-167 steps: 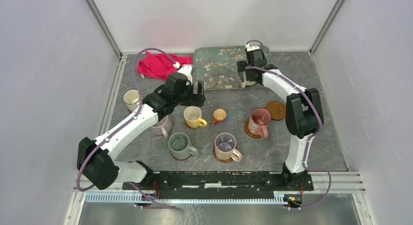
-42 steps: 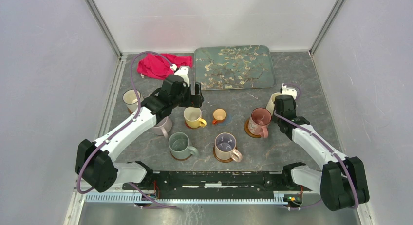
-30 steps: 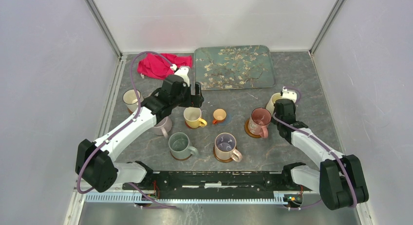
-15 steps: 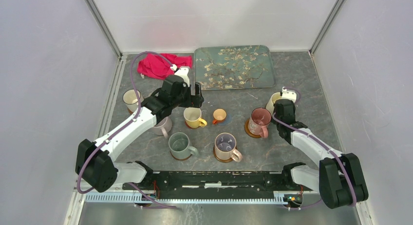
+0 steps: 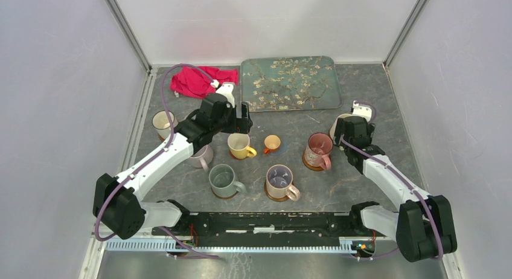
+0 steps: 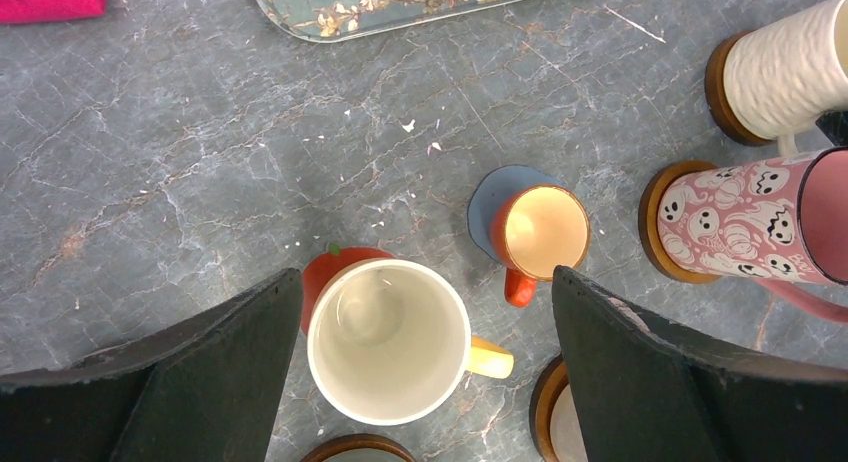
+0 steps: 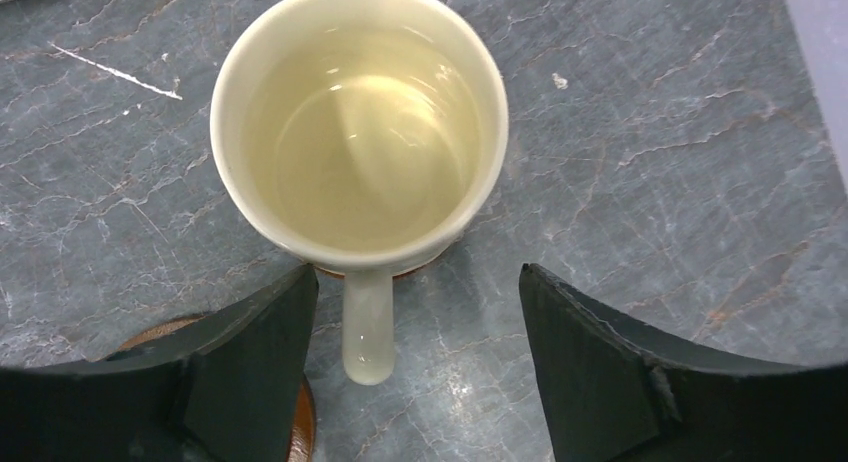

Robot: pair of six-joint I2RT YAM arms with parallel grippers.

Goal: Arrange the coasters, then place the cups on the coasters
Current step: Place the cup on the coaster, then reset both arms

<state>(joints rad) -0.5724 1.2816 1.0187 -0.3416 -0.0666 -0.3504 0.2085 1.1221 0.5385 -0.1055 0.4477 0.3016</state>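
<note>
Teal tray (image 5: 288,84) w/ blossom print lies flat at rear centre of grey marbled surface (image 5: 392,92). Red cloth (image 5: 194,81) crumpled just left of it.

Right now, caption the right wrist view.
Open right gripper flanks the handle of a cream mug on its brown coaster.

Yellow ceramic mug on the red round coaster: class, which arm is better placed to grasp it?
Left. The left gripper, open, hangs over the yellow ceramic mug; the right gripper is at the cream ceramic mug.

Marbled table (image 5: 368,86): coasters (image 6: 487,200), tray (image 5: 290,83), cloth (image 5: 196,81)
</note>
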